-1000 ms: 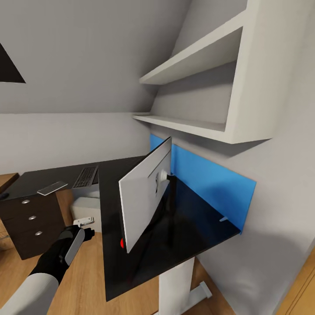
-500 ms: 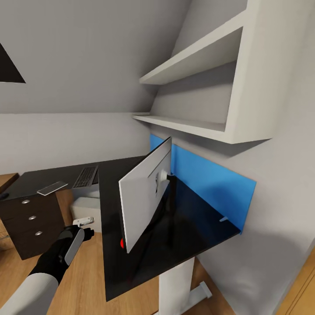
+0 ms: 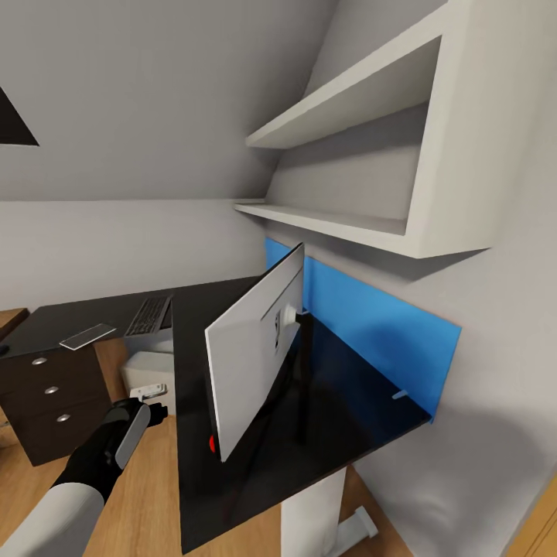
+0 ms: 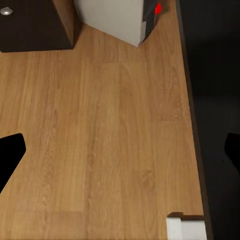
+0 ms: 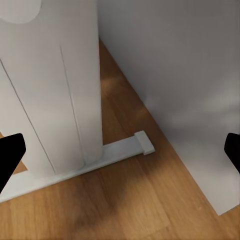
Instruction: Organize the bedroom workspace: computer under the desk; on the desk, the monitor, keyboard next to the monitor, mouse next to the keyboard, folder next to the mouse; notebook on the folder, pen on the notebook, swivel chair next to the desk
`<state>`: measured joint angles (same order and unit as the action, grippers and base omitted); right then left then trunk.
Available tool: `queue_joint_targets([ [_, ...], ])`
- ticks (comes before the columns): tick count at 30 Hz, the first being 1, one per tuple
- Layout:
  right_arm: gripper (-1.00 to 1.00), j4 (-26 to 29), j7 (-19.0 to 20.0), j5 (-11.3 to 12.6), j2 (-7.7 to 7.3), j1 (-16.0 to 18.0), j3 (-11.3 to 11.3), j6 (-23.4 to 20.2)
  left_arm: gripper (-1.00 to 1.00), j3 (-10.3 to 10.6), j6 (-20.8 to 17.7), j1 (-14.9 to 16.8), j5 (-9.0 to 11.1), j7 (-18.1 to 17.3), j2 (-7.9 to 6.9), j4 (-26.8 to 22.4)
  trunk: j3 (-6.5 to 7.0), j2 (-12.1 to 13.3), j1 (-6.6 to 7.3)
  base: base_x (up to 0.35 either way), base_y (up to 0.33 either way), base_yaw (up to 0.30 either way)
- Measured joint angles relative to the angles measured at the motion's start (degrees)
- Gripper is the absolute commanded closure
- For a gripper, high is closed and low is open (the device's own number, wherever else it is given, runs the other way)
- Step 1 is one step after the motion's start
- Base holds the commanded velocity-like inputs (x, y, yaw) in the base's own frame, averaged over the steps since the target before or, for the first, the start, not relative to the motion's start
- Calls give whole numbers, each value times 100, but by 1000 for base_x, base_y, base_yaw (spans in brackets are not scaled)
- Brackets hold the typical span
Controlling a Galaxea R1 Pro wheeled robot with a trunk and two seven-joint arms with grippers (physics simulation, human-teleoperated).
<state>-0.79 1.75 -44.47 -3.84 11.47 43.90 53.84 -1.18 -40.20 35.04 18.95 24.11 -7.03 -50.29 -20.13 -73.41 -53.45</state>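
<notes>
The black desk (image 3: 232,309) carries the monitor (image 3: 251,352), which shows its pale back and stands on a black stand. On the far wing lie the dark keyboard (image 3: 148,316) and the thin grey-white notebook (image 3: 87,336). A short white bracket sits at the foot of the blue wall panel. The white computer (image 3: 147,367) (image 4: 115,20) stands on the floor under the desk. My left gripper (image 3: 155,408) (image 4: 120,155) hangs open over the wood floor beside the desk's edge (image 4: 192,125). My right gripper (image 5: 120,155) is open near the desk's white pedestal leg (image 5: 55,85).
Dark drawers with silver knobs (image 3: 46,394) (image 4: 30,25) stand at the left. White wall shelves (image 3: 348,155) hang above the desk, and a blue panel (image 3: 371,329) backs it. The pedestal's foot (image 5: 100,155) runs across the floor to the grey wall (image 5: 190,75).
The whole head view has shifted a little, so the camera moved. My left arm keeps its place in the picture, and nothing on the desk has moved.
</notes>
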Motion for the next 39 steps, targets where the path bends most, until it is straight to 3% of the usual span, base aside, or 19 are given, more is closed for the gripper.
queue_joint_targets([
  [14, -100, 0, 0, 0, 0, 0, -3, -5, -100, -4, 9, 0, 7, -30, 63, 8, 0, 0, 1, 158, 0, 0],
  [25, -100, 0, 6, -2, 5, -1, -10, -4, -100, 1, 16, 1, 0, -33, 105, 197, 34, 0, 0, 16, 0, -95],
  [39, -100, 0, 2, 0, 8, -1, -9, -4, -100, 7, 292, 1, -19, -23, 221, 248, 87, 0, 0, 0, 0, -97],
])
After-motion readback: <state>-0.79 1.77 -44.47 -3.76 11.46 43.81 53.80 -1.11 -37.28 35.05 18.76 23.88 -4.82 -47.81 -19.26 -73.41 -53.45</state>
